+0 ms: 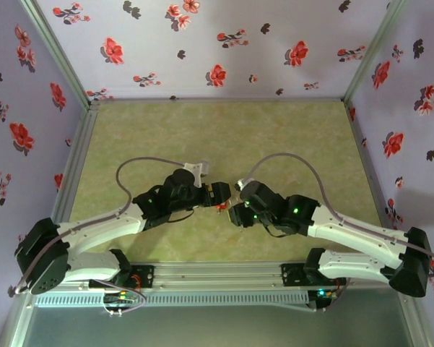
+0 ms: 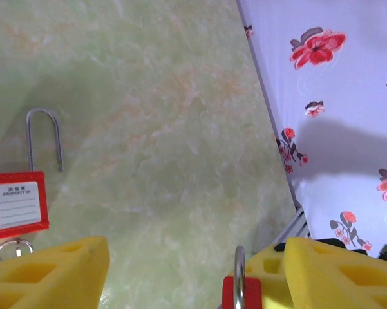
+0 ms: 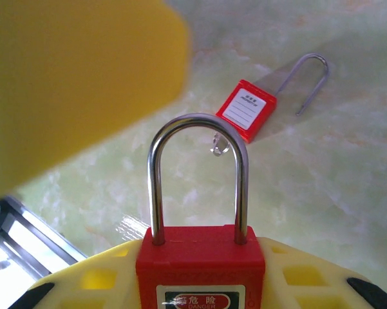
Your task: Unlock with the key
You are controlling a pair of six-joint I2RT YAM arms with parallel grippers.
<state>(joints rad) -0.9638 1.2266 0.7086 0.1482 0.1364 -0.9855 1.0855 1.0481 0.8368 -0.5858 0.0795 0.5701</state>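
Red-bodied safety padlock (image 3: 199, 267) stands upright, its steel shackle seated in the body by both legs, a danger label on its face. It is clenched between the yellow fingers (image 3: 309, 277) of the right gripper (image 1: 235, 208), above the middle of the table, where the two arms meet.

The left gripper (image 2: 193, 277) faces it, released and holding nothing. Its jaws are spread wide, and the held padlock's shackle rises just inside the right-hand one. A blurred yellow mass sits close to the right wrist lens at upper left; I cannot tell which finger it is.

Near the grippers a second padlock (image 3: 246, 111) lies flat on the green marbled tabletop (image 2: 180, 129), its white "PROPERTY OF" label up. Of its long shackle (image 3: 306, 80), one leg enters the body and the other ends free beside it. A small key ring (image 3: 220, 145) shows at the body's lower end; the key itself I cannot make out
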